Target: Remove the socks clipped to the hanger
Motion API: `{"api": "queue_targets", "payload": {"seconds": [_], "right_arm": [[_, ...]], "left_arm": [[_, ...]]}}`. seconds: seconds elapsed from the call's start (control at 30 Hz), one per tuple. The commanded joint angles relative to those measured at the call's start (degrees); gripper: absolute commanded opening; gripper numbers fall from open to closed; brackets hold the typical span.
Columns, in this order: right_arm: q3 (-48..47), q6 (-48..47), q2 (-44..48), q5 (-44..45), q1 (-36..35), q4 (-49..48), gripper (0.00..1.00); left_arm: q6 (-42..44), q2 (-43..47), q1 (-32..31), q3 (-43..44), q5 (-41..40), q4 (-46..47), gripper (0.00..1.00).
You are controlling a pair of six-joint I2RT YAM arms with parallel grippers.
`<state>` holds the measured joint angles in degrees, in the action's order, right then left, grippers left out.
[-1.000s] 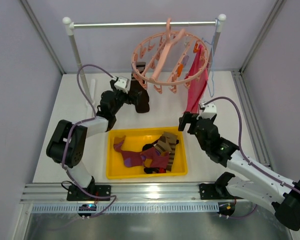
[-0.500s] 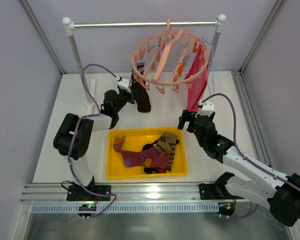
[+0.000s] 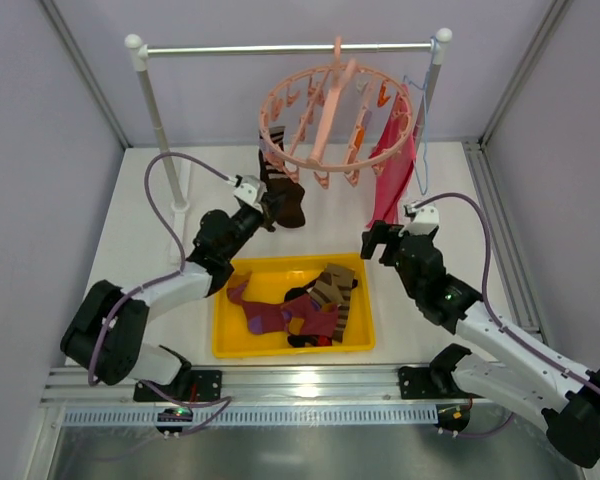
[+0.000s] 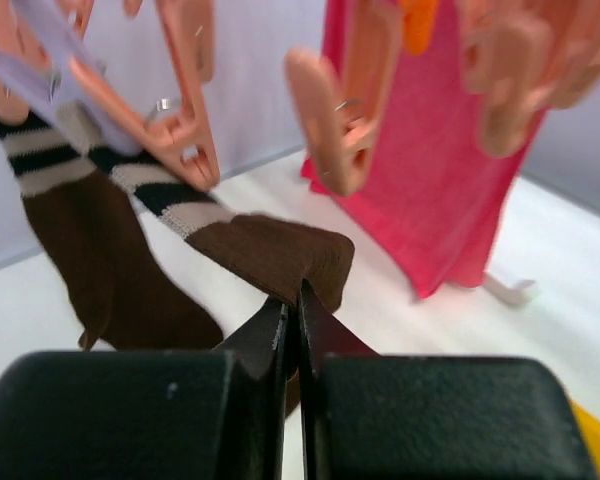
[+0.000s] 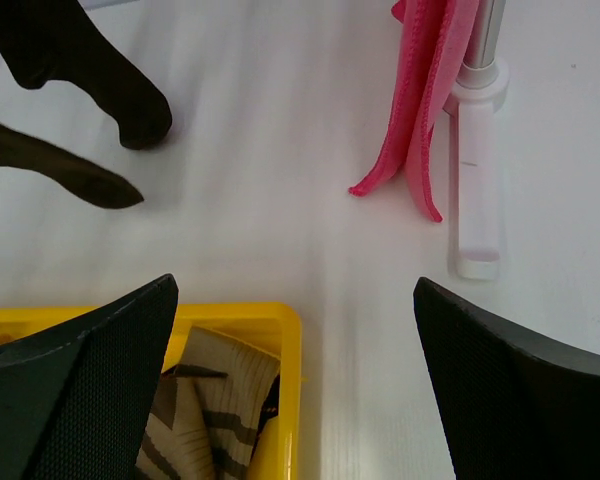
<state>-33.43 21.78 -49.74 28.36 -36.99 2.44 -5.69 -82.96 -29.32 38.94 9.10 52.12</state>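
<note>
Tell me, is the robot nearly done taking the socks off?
Partly. Done: several socks lie in the yellow bin. In hand: the left hand is shut on the toe of a brown striped sock that is clipped to the hanger. Left: pull that one free, then a second brown sock hanging beside it. The right hand is open and empty, over the bin's corner.
</note>
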Motion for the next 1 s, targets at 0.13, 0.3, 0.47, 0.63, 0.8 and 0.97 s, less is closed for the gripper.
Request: {"api": "queue_targets", "payload": {"seconds": [0.13,0.3,0.47,0.63,0.8,0.97], "right_arm": [[0.91,0.72,7.98,2.4,0.17,5.2,1.0],[1.17,1.42,11.67,2.58,0.17,7.93,1.0],[0.21,2.21,13.87,0.3,0.17,9.78,1.0],[-1.1,2.48,16.86,-2.95,-0.01,10.83,1.0],[-4.44,2.22,18.89,-4.36,-0.45,12.68,1.0],[-13.14,0.72,12.13,-5.16,-2.37,14.95,0.97]], "left_arm": [[5.43,16.67,-14.52,-5.44,-11.29,-9.92,0.0],[4.99,24.67,-25.4,-7.56,-15.86,-15.11,0.0],[4.99,23.37,-34.38,-6.16,-19.56,-18.1,0.0],[5.17,18.81,-37.21,-3.18,-21.49,-19.51,0.0],[5.08,16.95,-38.0,0.6,-22.81,-24.59,0.0],[5.34,16.42,-38.35,3.25,-25.44,-27.5,0.0]]}}
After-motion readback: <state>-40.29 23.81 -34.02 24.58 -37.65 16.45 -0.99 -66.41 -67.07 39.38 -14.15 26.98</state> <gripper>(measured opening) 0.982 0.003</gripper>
